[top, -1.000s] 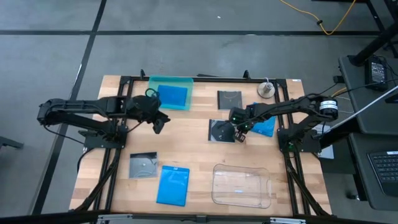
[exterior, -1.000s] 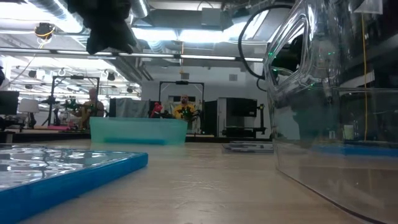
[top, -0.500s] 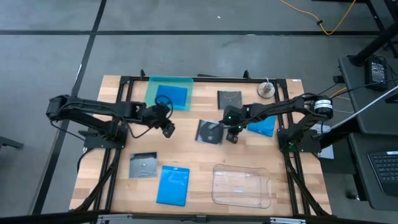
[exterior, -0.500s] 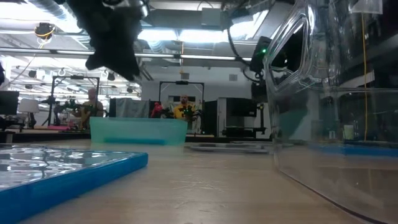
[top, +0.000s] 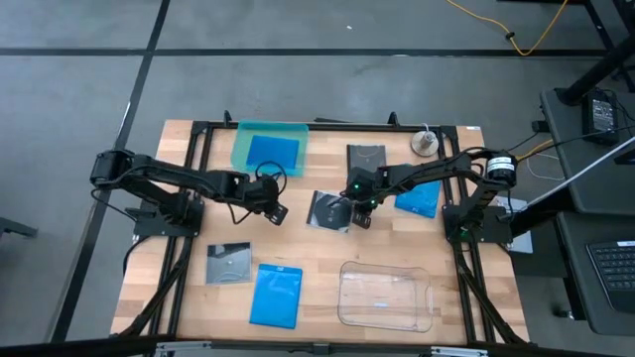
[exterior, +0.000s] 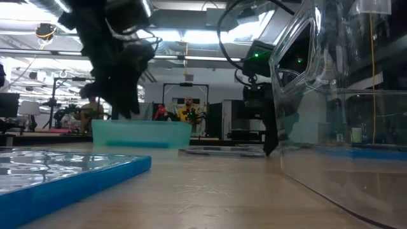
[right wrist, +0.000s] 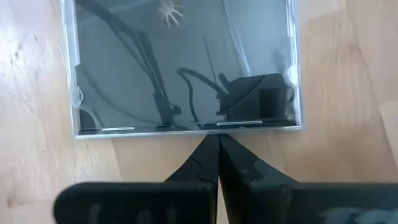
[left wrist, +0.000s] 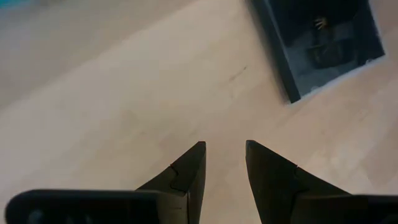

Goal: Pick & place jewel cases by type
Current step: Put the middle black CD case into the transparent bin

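Jewel cases lie scattered over the wooden table (top: 189, 297). Taking the table's middle as the clock centre in the overhead view, one dark square case (top: 329, 210) showing a disc sits almost at the centre, tilted. Another dark case (top: 366, 159) lies flat at about 1 o'clock, and a third (top: 228, 263) at about 8 o'clock. One blue case (top: 276, 295) rests at about 7 o'clock, just beside that third dark case. A second blue case (top: 272, 153) lies inside the teal tray (top: 241, 139) at 11 o'clock, and a third blue case (top: 419, 201) sits at 3 o'clock, partly under the right arm. A larger clear tray (top: 385, 295) stands at 5 o'clock.

The right gripper (top: 361, 213) is at the 3 o'clock edge of the central dark case. Its fingers (right wrist: 233, 168) are pressed together, tips against the case's clear edge (right wrist: 186, 67), with nothing clamped between them. From table height the same gripper (exterior: 269, 144) reaches down to the table beside the clear tray's wall.

The left gripper (top: 277, 211) is at about 9 o'clock, near the central case but apart from it. Its fingers (left wrist: 186, 176) stand partly apart with only bare wood between them and hold nothing; a corner of the dark case (left wrist: 317, 43) shows ahead.
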